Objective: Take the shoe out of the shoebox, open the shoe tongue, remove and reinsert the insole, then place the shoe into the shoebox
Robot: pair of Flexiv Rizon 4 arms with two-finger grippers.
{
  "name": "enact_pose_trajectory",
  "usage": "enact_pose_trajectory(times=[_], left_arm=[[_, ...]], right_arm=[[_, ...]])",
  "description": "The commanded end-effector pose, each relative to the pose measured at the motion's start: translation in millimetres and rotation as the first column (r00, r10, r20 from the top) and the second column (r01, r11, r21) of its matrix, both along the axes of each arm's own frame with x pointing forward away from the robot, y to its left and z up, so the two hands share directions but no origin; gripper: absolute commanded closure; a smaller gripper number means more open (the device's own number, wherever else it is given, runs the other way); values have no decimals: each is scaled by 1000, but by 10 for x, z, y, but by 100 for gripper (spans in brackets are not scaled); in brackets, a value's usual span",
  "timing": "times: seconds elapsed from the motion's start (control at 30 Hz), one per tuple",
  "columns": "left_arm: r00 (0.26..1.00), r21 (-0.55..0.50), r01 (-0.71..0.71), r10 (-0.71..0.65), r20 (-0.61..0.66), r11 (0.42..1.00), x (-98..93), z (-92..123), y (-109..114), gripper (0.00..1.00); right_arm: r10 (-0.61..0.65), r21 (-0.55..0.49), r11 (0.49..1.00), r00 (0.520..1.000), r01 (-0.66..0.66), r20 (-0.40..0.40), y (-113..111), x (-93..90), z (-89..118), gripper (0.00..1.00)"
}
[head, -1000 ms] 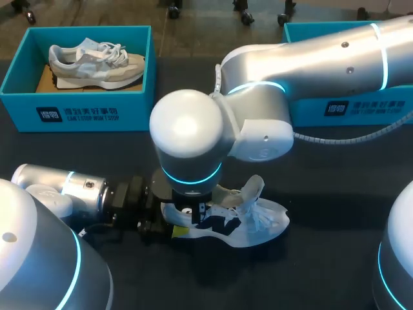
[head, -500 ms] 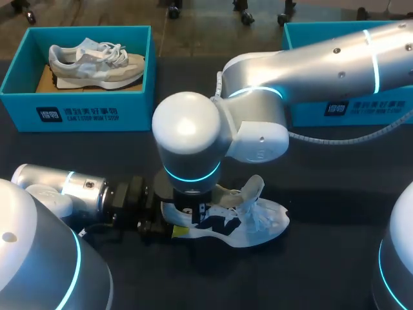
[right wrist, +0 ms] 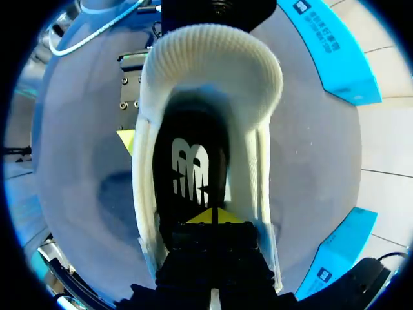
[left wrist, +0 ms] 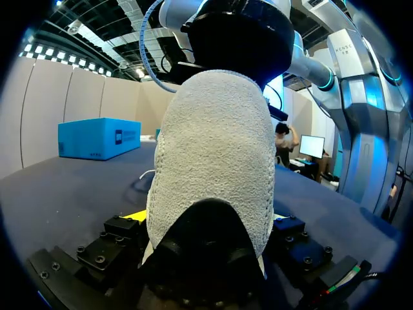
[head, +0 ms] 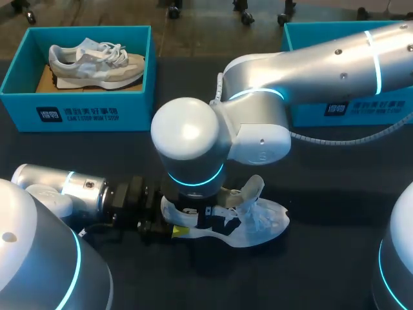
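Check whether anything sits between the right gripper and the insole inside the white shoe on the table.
Nothing visible does. The right gripper is down inside the white shoe, tips at the dark insole. The tongue is lifted clear of the opening, and the left gripper holds the heel from outside.

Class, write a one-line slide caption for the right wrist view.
Right gripper inside the white shoe, its tips on the black insole.
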State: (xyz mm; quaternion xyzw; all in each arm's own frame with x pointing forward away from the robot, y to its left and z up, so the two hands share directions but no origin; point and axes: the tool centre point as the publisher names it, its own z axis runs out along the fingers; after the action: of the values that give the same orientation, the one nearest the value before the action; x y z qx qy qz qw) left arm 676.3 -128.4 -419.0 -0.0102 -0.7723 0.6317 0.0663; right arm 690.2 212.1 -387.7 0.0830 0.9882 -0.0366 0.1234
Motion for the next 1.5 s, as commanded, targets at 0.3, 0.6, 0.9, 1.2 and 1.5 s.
enact_pose_trajectory(times=[0.3, 0.6, 0.9, 1.2, 1.5], left_arm=[[1000, -1, -2, 2, 0, 1000, -2, -4, 1, 100], [1000, -1, -2, 2, 0, 1000, -2, -4, 1, 100], [1000, -1, -2, 2, 0, 1000, -2, -4, 1, 100], [1000, -1, -2, 2, 0, 1000, -2, -4, 1, 100], [1000, -1, -2, 2, 0, 1000, -2, -4, 1, 100]], right_arm=[[-36, 16, 999, 999, 36, -5, -232, 3, 19, 89], [-44, 10, 999, 999, 44, -29, -249, 33, -34, 70], [-52, 4, 999, 993, 53, -104, -245, 7, -216, 69], [-70, 23, 997, 975, 76, -212, -265, -137, -408, 71], [-58, 55, 995, 947, 79, -316, -287, -283, -468, 100]])
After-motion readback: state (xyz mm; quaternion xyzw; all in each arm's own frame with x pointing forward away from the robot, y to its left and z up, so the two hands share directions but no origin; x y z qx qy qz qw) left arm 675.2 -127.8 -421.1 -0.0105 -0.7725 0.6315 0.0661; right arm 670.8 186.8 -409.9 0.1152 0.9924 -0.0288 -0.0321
